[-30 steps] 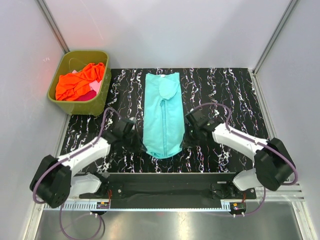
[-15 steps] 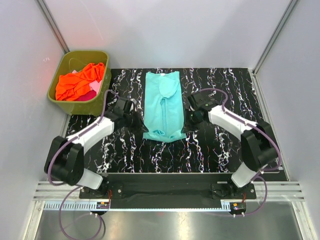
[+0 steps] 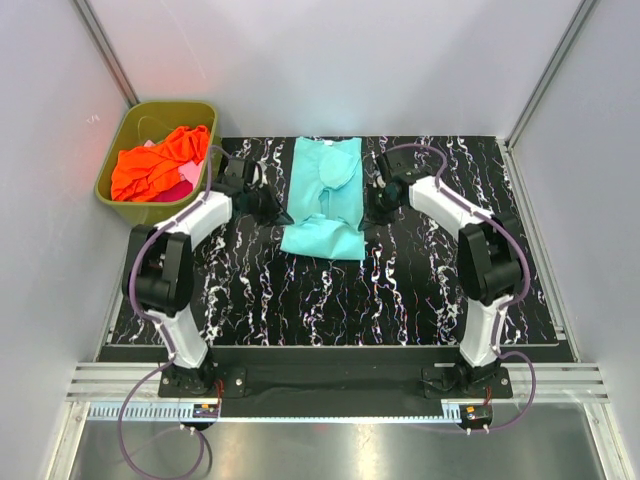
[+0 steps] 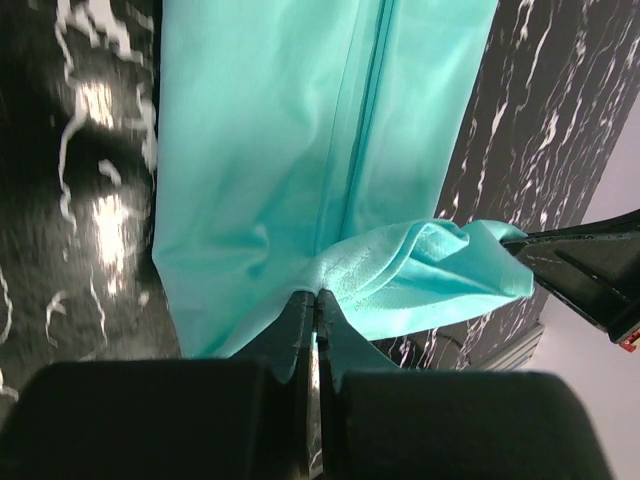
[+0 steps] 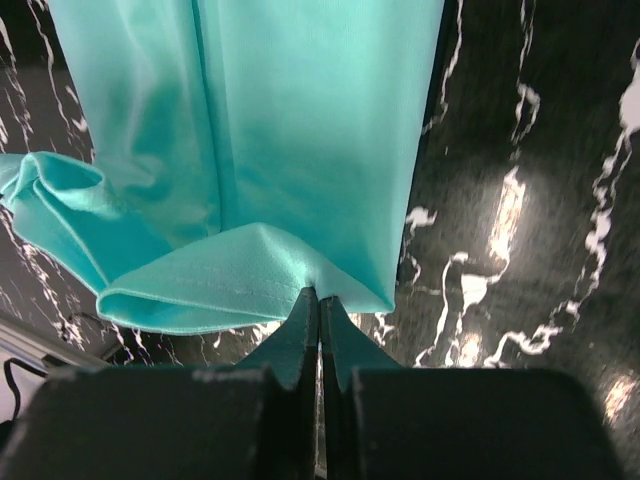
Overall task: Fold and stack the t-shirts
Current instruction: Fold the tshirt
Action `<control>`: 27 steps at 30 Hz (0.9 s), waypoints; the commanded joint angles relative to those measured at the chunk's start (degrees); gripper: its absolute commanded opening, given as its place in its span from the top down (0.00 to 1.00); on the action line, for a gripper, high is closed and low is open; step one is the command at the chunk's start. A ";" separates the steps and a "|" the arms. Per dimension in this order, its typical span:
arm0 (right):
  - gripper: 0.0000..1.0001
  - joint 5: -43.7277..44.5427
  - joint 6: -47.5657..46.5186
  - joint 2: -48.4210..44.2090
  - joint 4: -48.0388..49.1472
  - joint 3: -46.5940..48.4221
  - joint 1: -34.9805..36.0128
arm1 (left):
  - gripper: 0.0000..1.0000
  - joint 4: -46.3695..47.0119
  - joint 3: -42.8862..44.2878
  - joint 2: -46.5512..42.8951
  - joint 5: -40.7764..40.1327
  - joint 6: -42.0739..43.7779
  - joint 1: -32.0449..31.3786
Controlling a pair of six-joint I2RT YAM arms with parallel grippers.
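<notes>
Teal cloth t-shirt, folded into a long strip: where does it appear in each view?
Top external: teal t-shirt lies far-centre, its near hem doubled over.
Left wrist: fills the upper middle, hem bunched at lower right.
Right wrist: fills the upper left and middle, folded hem below.
Shared landmark: black white-veined tabletop, beside the shirt in all three.

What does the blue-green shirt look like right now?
The teal t-shirt is smooth, slightly shiny cloth, folded into a long narrow strip with a crease running down its middle. It lies on the black marbled table, collar end at the far side. Its near hem is lifted and folded back over itself. The left gripper and right gripper, both shut, each pinch one corner of that hem.
</notes>
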 commanded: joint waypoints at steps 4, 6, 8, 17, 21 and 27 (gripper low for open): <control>1.00 -2.99 -4.88 4.83 -3.11 9.91 -2.22 | 1.00 1.45 8.27 4.87 6.05 2.29 2.18; 1.00 -3.08 -5.67 5.97 -3.47 12.11 -2.74 | 1.00 1.97 10.82 6.45 6.14 3.16 2.44; 1.00 -3.25 -5.94 7.64 -4.43 14.74 -3.36 | 1.00 2.84 13.80 8.39 7.10 3.69 2.79; 1.00 -6.59 -5.59 16.08 -5.05 25.73 -4.85 | 1.00 5.13 23.74 17.18 9.66 3.25 4.64; 1.00 -6.51 -5.59 19.77 -6.28 31.09 -5.64 | 1.00 5.75 26.91 20.61 10.10 3.78 5.08; 1.00 -5.45 -6.46 25.66 -8.82 38.74 -6.44 | 1.00 8.12 29.99 25.62 10.62 2.03 6.04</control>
